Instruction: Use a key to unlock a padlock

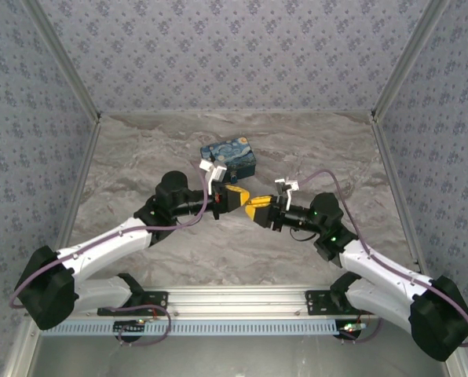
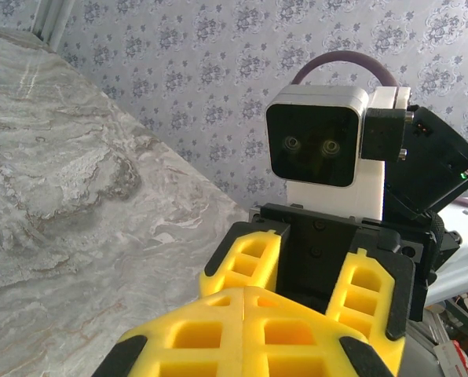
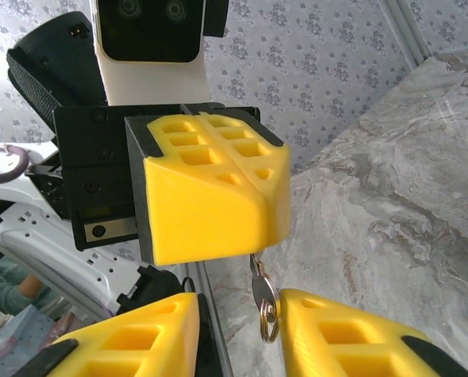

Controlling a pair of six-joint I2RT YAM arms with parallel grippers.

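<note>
1. The key (image 3: 259, 289), small and silvery, hangs tip-up from under the left pincer (image 3: 246, 220), with a thin ring (image 3: 270, 320) through its head.
2. The left pincer's yellow fingers are pressed together and clamp the key's upper end.
3. The right pincer (image 3: 238, 314) faces it with its fingers apart. The key and ring hang in the gap, nearer the right-hand finger, and I cannot tell whether they touch it.
4. Both pincers meet above the middle of the marbled grey table (image 1: 140, 157).
5. A blue-and-yellow starry-print box (image 1: 230, 157) lies just behind the left pincer.
6. Floral-patterned walls (image 1: 234, 47) enclose the table, and a purple cable (image 1: 340, 184) loops over the right arm.
</note>
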